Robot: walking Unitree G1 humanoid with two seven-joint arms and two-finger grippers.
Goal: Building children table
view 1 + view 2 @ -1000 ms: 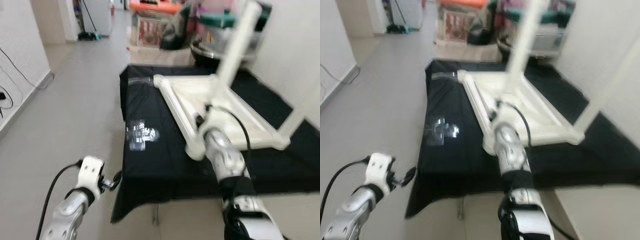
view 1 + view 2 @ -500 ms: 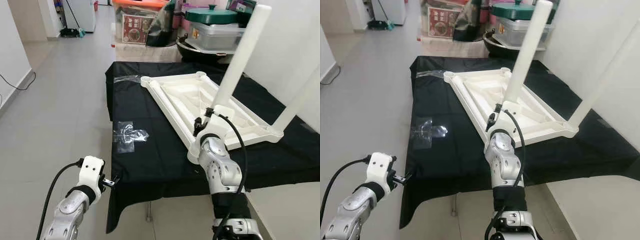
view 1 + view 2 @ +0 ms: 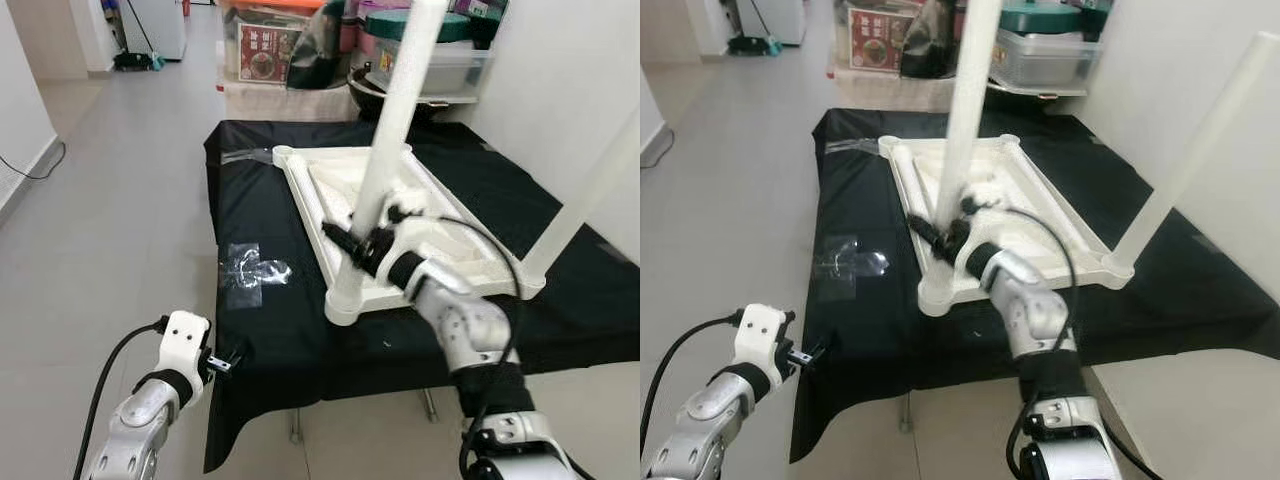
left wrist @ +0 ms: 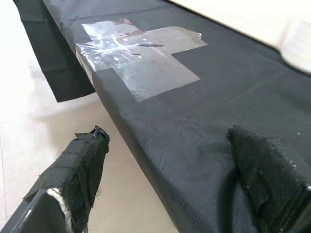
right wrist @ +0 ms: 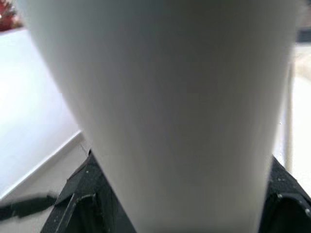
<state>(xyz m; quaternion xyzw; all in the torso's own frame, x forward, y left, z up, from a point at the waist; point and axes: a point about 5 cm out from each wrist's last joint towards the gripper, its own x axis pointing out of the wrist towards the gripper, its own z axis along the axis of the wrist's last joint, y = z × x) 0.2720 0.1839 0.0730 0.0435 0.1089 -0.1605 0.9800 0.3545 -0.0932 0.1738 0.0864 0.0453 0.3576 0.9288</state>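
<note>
The white children's table top (image 3: 300, 190) lies upside down on a black-clothed table (image 3: 265, 210). One white leg (image 3: 395, 120) stands upright in its near left corner, and a second leg (image 3: 585, 195) rises at the near right corner. My right gripper (image 3: 358, 245) is shut on the lower part of the near left leg; in the right wrist view the leg (image 5: 170, 97) sits between the black fingers (image 5: 77, 194). My left gripper (image 3: 225, 362) hangs open and holds nothing, low beside the cloth's near left edge (image 4: 146, 160).
A patch of clear tape (image 3: 250, 272) sticks to the cloth left of the table top. Storage boxes and a lidded pot (image 3: 420, 45) crowd the far end. A white wall runs along the right. Open tiled floor (image 3: 110, 200) lies to the left.
The camera has shifted. My right forearm has swung out to the right, and its gripper now reaches the near left leg from the side. The left arm has stayed put.
</note>
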